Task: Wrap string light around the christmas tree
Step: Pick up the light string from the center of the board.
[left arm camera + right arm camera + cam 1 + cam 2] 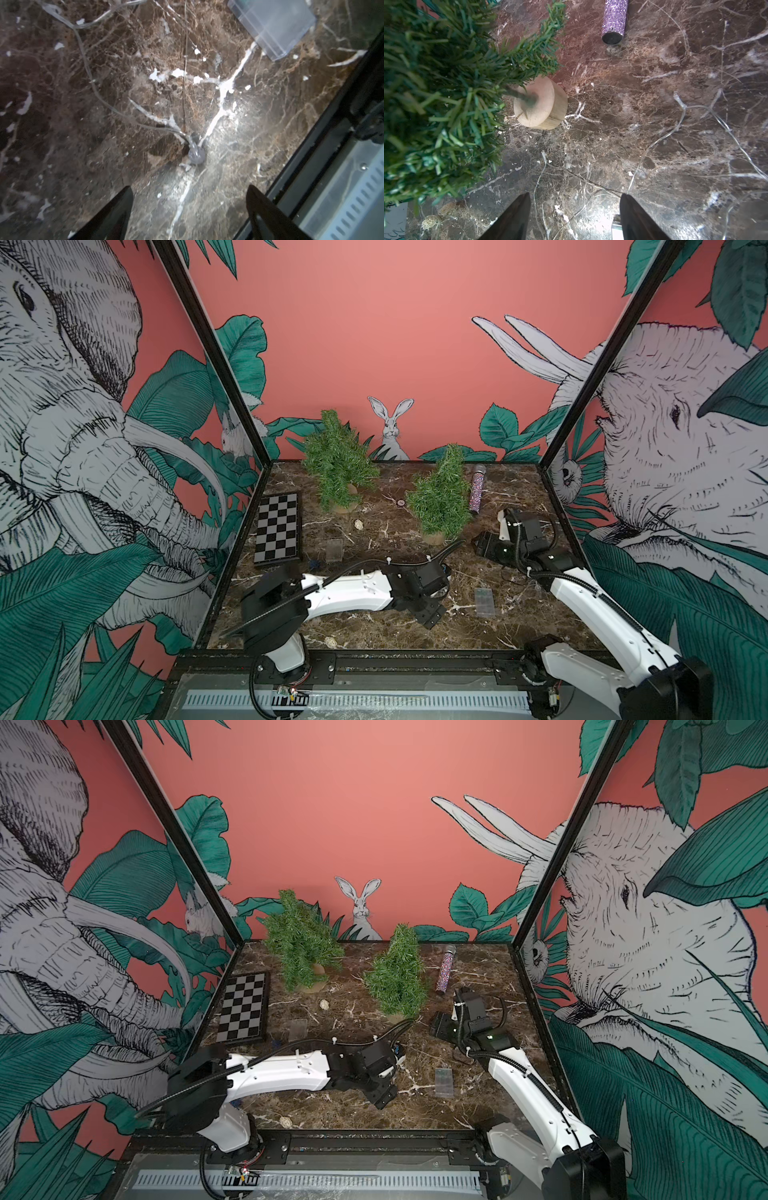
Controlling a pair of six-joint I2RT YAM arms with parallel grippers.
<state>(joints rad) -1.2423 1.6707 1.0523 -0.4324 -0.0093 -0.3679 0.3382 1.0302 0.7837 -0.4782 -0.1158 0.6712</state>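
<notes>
Dark brown marble with white veins forms the tabletop [386,556], boxed in by coral walls [374,344] painted with jungle animals and green leaves. Both top views show two small green trees standing upright toward the back. The christmas tree [440,493] stands right of centre on a round wooden base [542,106], and a second tree [338,460] stands farther back and to the left.

A chessboard [277,528] lies flat at the left edge. A purple glitter tube [477,493] lies near the christmas tree on its right. A clear plastic box [484,601] lies near the front right.

The string light [654,143], a thin clear wire, lies in loose loops on the marble beside the christmas tree, apart from its base. The right gripper [575,209] is near that tree with its fingers spread. Strands of wire lie on the table below the gap, not pinched.

The left gripper [189,207] points down at the front middle of the table, its fingers spread wide with nothing between them. A small round bulb [196,154] on the wire rests on the marble just ahead of it.
</notes>
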